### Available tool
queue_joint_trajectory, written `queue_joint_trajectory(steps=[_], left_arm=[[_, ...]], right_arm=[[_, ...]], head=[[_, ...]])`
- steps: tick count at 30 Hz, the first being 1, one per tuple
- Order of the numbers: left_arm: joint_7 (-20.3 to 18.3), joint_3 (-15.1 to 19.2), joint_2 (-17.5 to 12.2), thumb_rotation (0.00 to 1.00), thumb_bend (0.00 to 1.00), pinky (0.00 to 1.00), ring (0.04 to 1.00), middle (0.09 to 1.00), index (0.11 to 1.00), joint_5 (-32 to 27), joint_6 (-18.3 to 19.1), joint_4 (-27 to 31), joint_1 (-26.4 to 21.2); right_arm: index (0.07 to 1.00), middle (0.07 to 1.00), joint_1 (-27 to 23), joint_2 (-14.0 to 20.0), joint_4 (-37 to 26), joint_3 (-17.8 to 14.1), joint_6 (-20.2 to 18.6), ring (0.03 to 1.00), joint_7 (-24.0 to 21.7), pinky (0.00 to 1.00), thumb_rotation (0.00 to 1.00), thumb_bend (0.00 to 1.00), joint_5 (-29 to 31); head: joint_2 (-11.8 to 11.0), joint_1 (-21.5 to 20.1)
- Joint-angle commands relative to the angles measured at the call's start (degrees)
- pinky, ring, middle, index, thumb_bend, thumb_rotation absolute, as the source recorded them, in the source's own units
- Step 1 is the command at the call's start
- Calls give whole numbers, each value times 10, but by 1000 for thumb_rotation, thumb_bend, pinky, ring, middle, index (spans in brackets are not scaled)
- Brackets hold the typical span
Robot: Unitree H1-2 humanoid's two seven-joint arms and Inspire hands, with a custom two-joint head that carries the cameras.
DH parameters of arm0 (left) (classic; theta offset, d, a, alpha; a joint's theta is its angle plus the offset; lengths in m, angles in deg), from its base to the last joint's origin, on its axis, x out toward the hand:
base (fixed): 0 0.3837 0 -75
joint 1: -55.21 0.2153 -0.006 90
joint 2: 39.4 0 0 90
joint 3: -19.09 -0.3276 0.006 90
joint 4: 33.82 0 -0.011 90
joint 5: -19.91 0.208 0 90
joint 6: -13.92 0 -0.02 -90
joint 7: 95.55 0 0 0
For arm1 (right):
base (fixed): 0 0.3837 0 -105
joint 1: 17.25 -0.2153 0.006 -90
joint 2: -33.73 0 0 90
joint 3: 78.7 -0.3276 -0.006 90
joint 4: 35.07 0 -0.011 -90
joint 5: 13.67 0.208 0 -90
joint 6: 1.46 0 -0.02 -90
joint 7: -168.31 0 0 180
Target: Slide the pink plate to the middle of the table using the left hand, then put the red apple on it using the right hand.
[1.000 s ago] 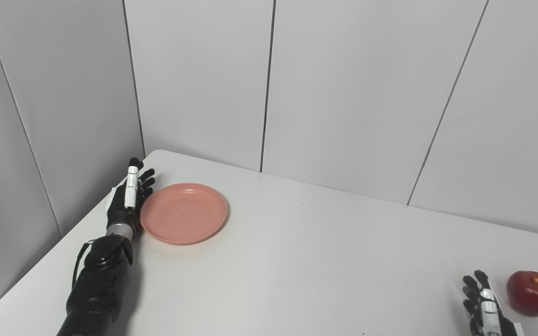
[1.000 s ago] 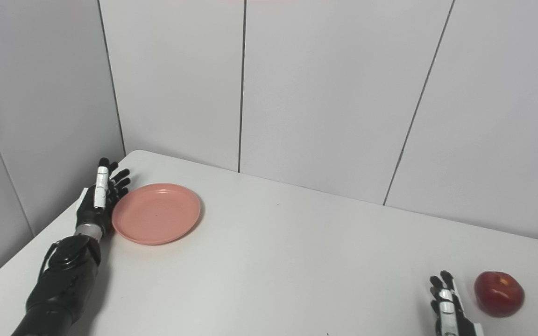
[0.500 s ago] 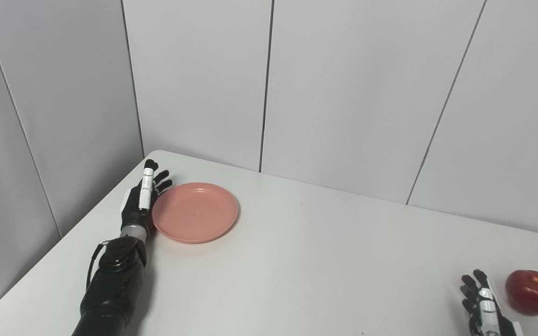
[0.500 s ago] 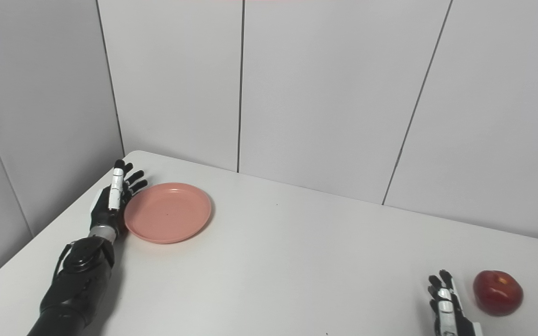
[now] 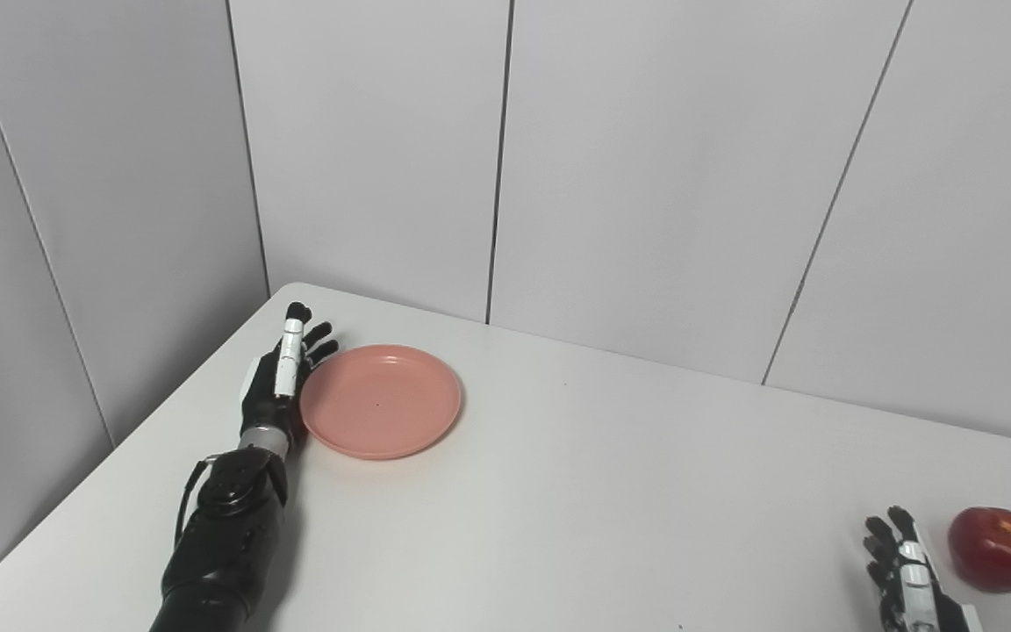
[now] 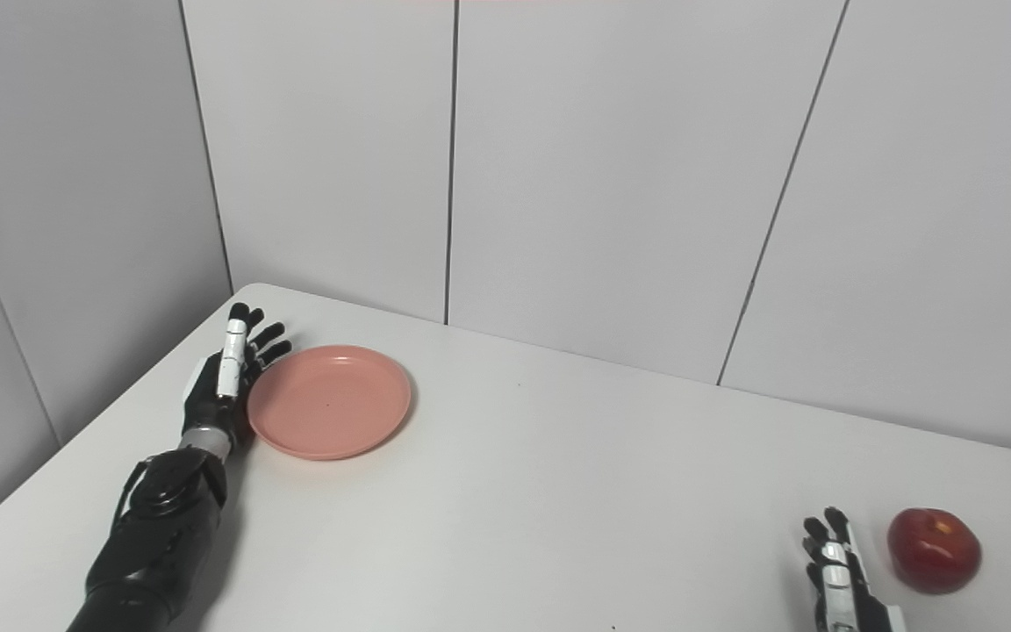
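The pink plate (image 5: 380, 399) lies flat on the white table (image 5: 576, 491), toward its far left part. My left hand (image 5: 282, 373) stands on edge against the plate's left rim, open, fingers straight and pointing away from me. The red apple (image 5: 997, 549) sits near the table's front right. Just left of the apple, a small gap away, my right hand (image 5: 905, 575) rests at the bottom edge of the picture, open with fingers spread and nothing in it.
Grey wall panels (image 5: 646, 175) close in the table at the back and along the left. The table's rounded far-left corner (image 5: 295, 288) lies just beyond my left hand. Bare tabletop stretches between the plate and the apple.
My left hand has pushed the plate to the right across the table, and both have shifted that way. The right hand and the apple have stayed where they were.
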Motion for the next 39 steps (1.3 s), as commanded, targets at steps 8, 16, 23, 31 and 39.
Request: queue_joint_trajectory(steps=[8, 16, 23, 31, 39], left_arm=[[-27, -18, 18, 940, 746, 859, 859, 891, 937, 2, -11, -31, -12], [-34, -24, 37, 941, 725, 881, 873, 897, 936, -3, -2, -30, -17], [-27, -31, 53, 968, 712, 876, 871, 900, 938, 4, 7, -29, -18], [-25, -38, 65, 982, 719, 864, 866, 891, 944, 12, -4, -44, -23], [-39, -46, 78, 963, 742, 813, 859, 890, 937, 15, -1, -43, -22]], right_arm=[[971, 936, 3, -7, -9, 11, -18, 956, -4, 1000, 1000, 723, 1], [968, 932, 2, -9, -8, 14, -13, 946, -2, 1000, 1000, 737, -5], [973, 938, 2, -11, -10, 16, -19, 952, 0, 1000, 1000, 746, -4], [983, 944, 2, -12, -14, 21, -19, 958, 1, 1000, 1000, 733, -9], [981, 942, 2, -12, -15, 24, -19, 961, -2, 1000, 1000, 732, -12]], head=[[3, -3], [4, -6], [6, -11], [7, -14], [9, -17]])
